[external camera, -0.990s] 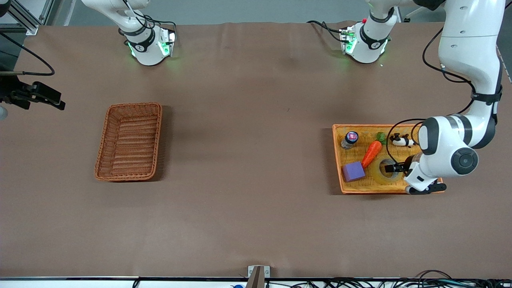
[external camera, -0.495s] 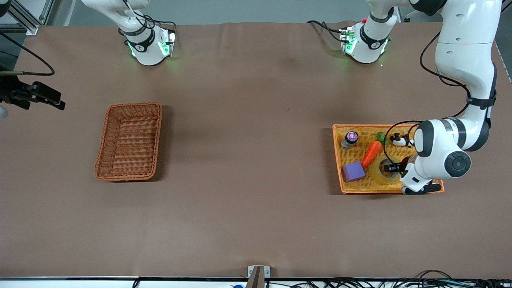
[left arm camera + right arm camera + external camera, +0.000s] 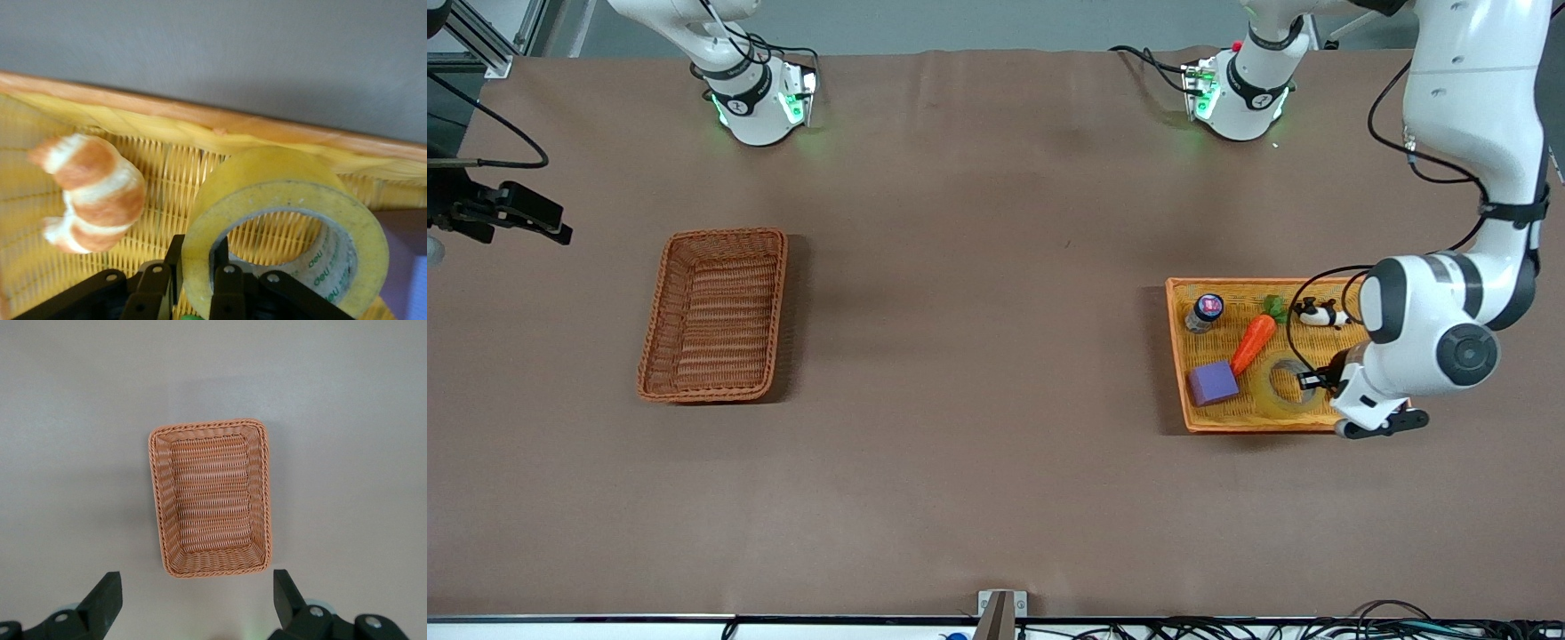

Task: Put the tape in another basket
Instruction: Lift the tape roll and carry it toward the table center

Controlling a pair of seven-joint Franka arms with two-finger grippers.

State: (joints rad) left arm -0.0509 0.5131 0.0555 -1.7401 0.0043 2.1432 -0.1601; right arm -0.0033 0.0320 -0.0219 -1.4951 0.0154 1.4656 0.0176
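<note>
The tape (image 3: 1279, 392) is in the orange-yellow woven tray (image 3: 1179, 356) at the left arm's end of the table. My left gripper (image 3: 1311, 380) is shut on the tape's wall, with one finger inside the ring and one outside. In the left wrist view the tape (image 3: 287, 193) stands tilted up from the tray floor, with my left gripper (image 3: 197, 277) pinching its rim. The reddish-brown basket (image 3: 782, 267) lies empty at the right arm's end. In the right wrist view my right gripper (image 3: 195, 590) is open, high over the table beside the basket (image 3: 155, 493), where the right arm waits.
The tray also holds an orange carrot (image 3: 1254, 342), a purple cube (image 3: 1213, 382), a small bottle (image 3: 1205, 311) and a black-and-white toy animal (image 3: 1316, 312). A brown-and-white toy (image 3: 90, 193) lies beside the tape, near the tray's rim (image 3: 267, 127).
My left gripper has closed on the tape's wall and tilted the roll up from the tray floor. The left arm has shifted slightly. The right arm has not moved.
</note>
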